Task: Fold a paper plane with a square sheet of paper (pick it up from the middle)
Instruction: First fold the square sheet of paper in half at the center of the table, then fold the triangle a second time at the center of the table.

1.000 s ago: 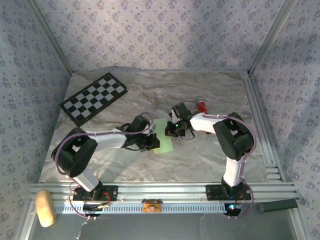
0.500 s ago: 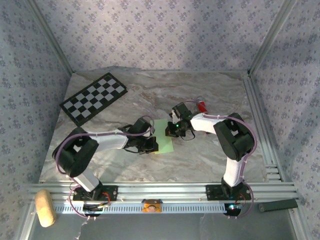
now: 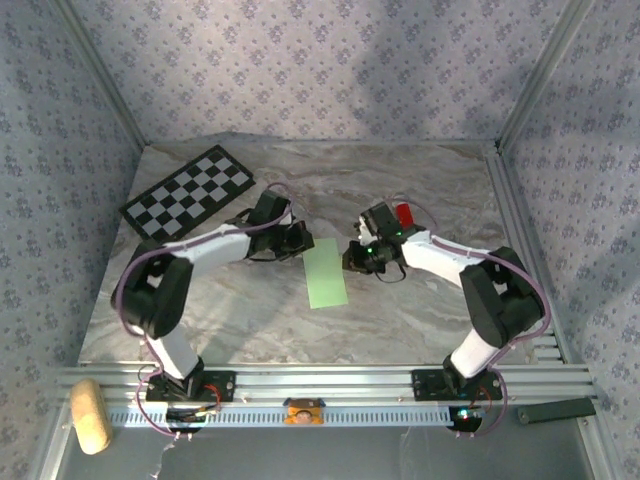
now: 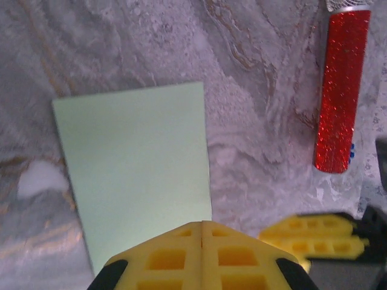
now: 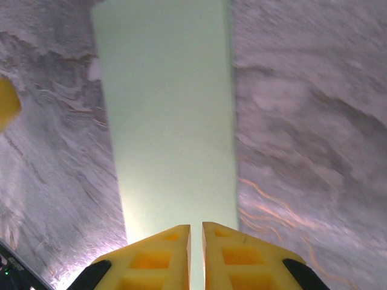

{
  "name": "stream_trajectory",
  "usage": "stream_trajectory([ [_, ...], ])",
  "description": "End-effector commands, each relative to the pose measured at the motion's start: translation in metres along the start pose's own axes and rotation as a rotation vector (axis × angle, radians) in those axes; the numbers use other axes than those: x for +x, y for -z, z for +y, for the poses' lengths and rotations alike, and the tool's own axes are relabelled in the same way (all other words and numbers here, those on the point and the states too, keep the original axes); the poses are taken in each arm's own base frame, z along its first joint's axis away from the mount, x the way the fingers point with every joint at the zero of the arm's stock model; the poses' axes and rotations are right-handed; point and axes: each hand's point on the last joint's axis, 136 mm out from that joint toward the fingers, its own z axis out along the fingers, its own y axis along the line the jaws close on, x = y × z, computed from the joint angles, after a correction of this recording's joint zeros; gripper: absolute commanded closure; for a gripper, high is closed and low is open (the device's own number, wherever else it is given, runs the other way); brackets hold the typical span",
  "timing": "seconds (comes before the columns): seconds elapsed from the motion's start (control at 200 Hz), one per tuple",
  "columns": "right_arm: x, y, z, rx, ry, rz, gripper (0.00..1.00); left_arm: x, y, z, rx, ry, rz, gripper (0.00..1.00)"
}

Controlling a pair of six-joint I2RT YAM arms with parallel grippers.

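A: At the left gripper (image 4: 201,225), how are the jaws found?

B: They are pressed together. Only a hairline seam is seen between the yellow fingers (image 4: 166,260), and nothing is gripped.

A: And at the right gripper (image 5: 196,228)?

B: A thin slit is left between its jaws, and pale green is seen through it. Nothing is clamped there.

A: Where is the sheet of paper (image 3: 325,273) placed?

B: It is laid flat on the marbled table (image 3: 250,320), between the two grippers. It is seen as a long, plain light green rectangle. From above, whether either gripper touches it cannot be told.

A: Which parts of it are hidden?

B: In the left wrist view its near edge is covered by the fingers. In the right wrist view its near end is likewise covered, and its far end is cut off by the top of the frame.

A: Can any writing be read?

B: A red glittery tube (image 4: 340,90) is seen lying on the table beyond the paper, apart from it, its silvery end cut off at the top edge. Small blue marks by its near end are too small to be read.

A: What else is hard to make out?

B: A blurred yellow ribbed shape (image 4: 314,232) is seen low on the right of the left wrist view and cannot be identified for certain. A checkerboard (image 3: 188,196) is laid at the table's far left, well apart from the paper.
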Motion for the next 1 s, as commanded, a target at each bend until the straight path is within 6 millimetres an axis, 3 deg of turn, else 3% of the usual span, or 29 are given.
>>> stream_trajectory([
  [0.0, 0.016, 0.002, -0.013, 0.012, -0.094, 0.017, 0.86, -0.015, -0.011, -0.006, 0.03, -0.006, 0.021, 0.98],
  [0.31, 0.034, -0.003, -0.017, -0.014, -0.125, 0.061, 0.85, -0.029, -0.028, 0.023, 0.032, 0.084, 0.029, 0.99],
  [0.6, 0.039, -0.006, -0.017, -0.023, -0.127, 0.077, 0.82, -0.03, -0.044, 0.029, 0.068, 0.085, 0.065, 0.98],
  [0.995, 0.055, -0.014, -0.014, -0.079, -0.151, 0.14, 0.71, 0.003, -0.06, 0.077, -0.027, 0.126, 0.125, 0.98],
])
